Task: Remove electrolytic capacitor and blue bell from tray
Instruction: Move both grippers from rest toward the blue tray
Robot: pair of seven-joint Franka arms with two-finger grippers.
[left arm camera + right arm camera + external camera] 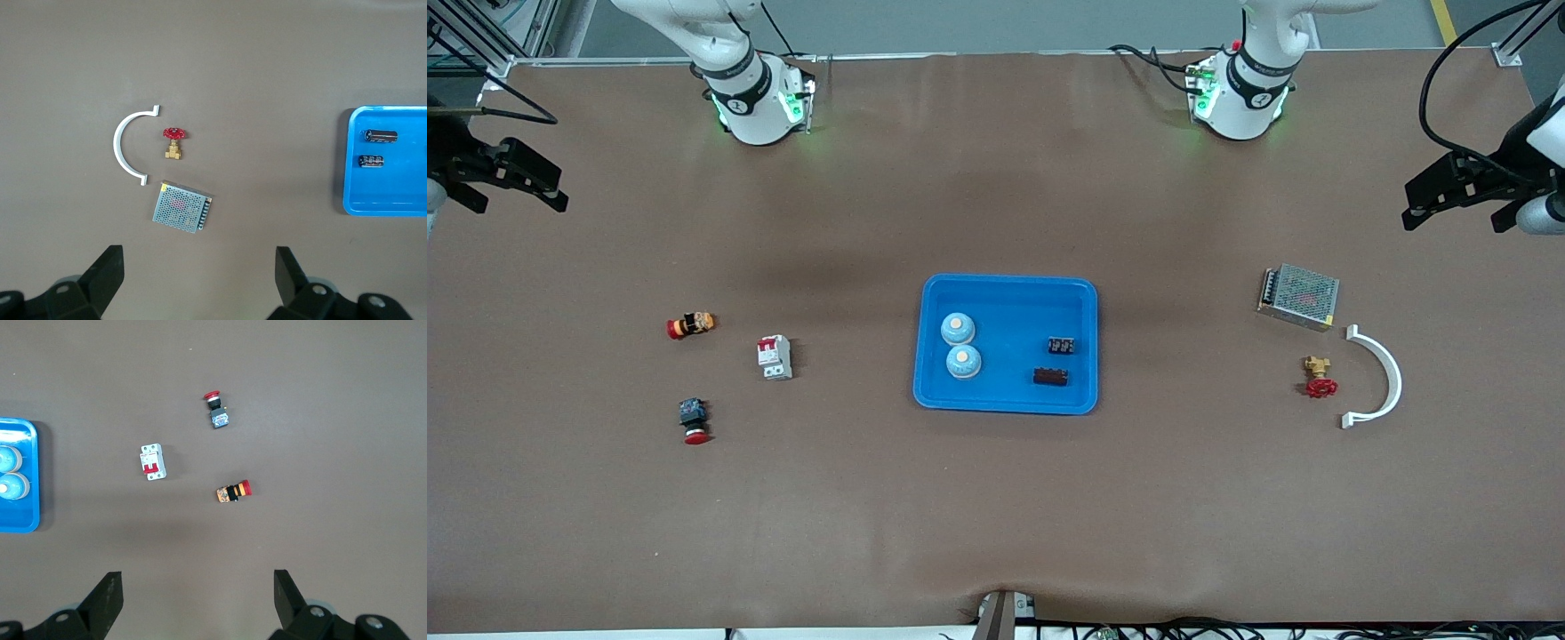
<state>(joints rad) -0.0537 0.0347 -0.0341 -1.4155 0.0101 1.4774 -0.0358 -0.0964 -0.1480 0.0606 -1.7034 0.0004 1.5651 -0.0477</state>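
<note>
A blue tray (1005, 283) sits mid-table. In it lie two pale blue bells (958, 328) (963, 361) toward the right arm's end and two dark capacitors (1060, 345) (1051, 377) toward the left arm's end. The left wrist view shows the capacitors (379, 136) (371, 161) in the tray (387, 200). The right wrist view shows the bells (8, 459) (10, 487). My left gripper (1454, 218) (199, 257) hangs open and empty high over its end of the table. My right gripper (516, 200) (197, 580) hangs open and empty over the other end.
Toward the left arm's end lie a metal mesh power supply (1299, 296), a red-handled brass valve (1320, 378) and a white curved bracket (1383, 378). Toward the right arm's end lie a white breaker (775, 357), a red-orange switch (690, 325) and a red push button (695, 420).
</note>
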